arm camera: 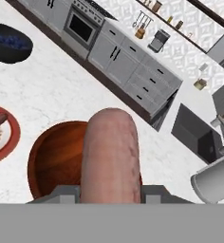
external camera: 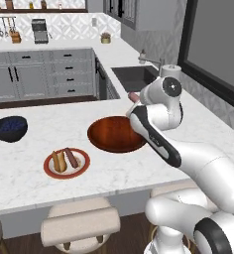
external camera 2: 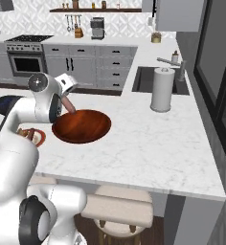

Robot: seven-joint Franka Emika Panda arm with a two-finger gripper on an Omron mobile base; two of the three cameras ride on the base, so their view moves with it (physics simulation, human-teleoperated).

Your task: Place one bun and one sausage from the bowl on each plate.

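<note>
Below the pincer point(external camera: 134, 100) in the left base view lay the bowl point(external camera: 116, 135), with the red-rimmed plate point(external camera: 66, 163) down-left. From the right base view, the pincer point(external camera 2: 67, 98) gripped a sausage point(external camera 2: 68, 105) above that bowl point(external camera 2: 81, 126). Along the hand view, the sausage point(arm camera: 110, 156) stood clamped over the bowl point(arm camera: 54, 159) on the counter point(arm camera: 61, 92).

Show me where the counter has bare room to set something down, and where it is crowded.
Bare marble lies between the reddish-brown bowl and the paper towel roll, and on toward the counter's near edge. It is crowded left of the bowl: the red-rimmed plate with bun and sausage, and the dark blue bowl behind it.
</note>
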